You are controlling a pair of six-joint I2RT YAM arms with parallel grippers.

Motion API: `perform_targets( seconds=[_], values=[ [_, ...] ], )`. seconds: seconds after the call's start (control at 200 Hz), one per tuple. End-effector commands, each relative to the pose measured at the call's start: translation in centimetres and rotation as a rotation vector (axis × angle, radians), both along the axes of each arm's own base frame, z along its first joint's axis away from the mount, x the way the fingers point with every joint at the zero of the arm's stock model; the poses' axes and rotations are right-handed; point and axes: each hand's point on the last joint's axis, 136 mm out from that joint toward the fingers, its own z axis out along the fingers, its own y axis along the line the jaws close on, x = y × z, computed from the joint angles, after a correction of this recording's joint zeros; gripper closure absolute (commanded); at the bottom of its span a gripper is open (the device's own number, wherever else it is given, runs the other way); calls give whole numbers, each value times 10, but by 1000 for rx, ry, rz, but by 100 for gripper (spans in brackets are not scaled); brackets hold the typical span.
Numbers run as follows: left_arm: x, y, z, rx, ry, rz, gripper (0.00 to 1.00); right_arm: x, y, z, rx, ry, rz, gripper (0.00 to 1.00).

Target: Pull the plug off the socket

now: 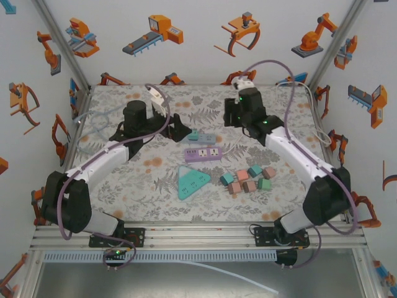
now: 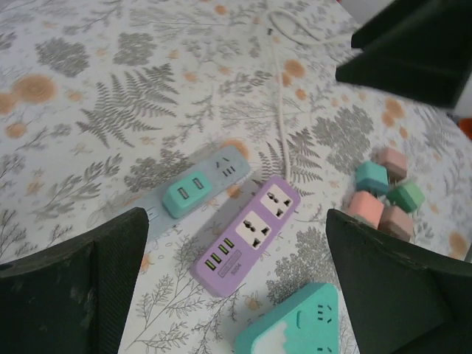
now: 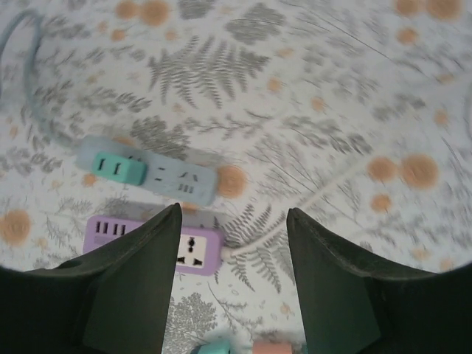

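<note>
A teal plug point(image 1: 193, 135) sits in one end of a grey-blue socket strip point(image 1: 208, 136) at mid-table. My left gripper point(image 1: 152, 131) hovers to its left, open and empty. From the left wrist view the plug point(image 2: 190, 193) and strip point(image 2: 225, 168) lie ahead of the open gripper point(image 2: 236, 217), left of centre. My right gripper point(image 1: 245, 127) hangs open to the strip's right and holds nothing. In the right wrist view the plug point(image 3: 118, 168) and strip point(image 3: 181, 179) lie beyond the left finger of that gripper point(image 3: 234, 212).
A purple power strip point(image 1: 203, 153) with a white cable point(image 3: 317, 195) lies just in front of the grey-blue one. A teal triangular socket point(image 1: 190, 181) and several coloured cubes point(image 1: 248, 179) sit nearer the front. Walls enclose the table on three sides.
</note>
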Motion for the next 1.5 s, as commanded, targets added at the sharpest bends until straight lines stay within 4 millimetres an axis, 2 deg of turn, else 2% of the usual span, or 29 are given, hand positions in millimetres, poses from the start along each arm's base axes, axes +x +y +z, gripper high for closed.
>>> perform_targets(
  seconds=[0.0, 0.105, 0.18, 0.355, 0.636, 0.891, 1.031, 1.217, 1.372, 1.492],
  values=[
    [21, 21, 0, -79, 117, 146, 1, -4, 49, 9, -65, -98, 352, 44],
    [33, 29, -13, -43, 156, 181, 0, -10, 78, -7, -108, -126, 585, 42],
    [44, 35, -27, 0, 192, 218, 0, -9, 90, -17, -135, -158, 683, 41],
    [66, 46, -54, 29, 272, 299, 3, -23, 111, -45, -177, -250, 950, 41],
    [80, 49, -100, 130, 395, 317, 10, -15, 132, -82, -136, -228, 1063, 44],
    [88, 44, -128, 152, 467, 311, 19, -16, 141, -113, -120, -179, 1149, 50],
    [90, 37, -148, 160, 537, 279, 25, -18, 141, -124, -133, -153, 1175, 56],
    [93, 31, -161, 150, 561, 267, 31, -22, 141, -131, -137, -140, 1198, 67],
    [92, 26, -172, 155, 582, 254, 40, -25, 144, -123, -119, -159, 1212, 73],
    [88, 23, -191, 177, 630, 237, 46, -29, 148, -116, -104, -177, 1225, 76]
  ],
)
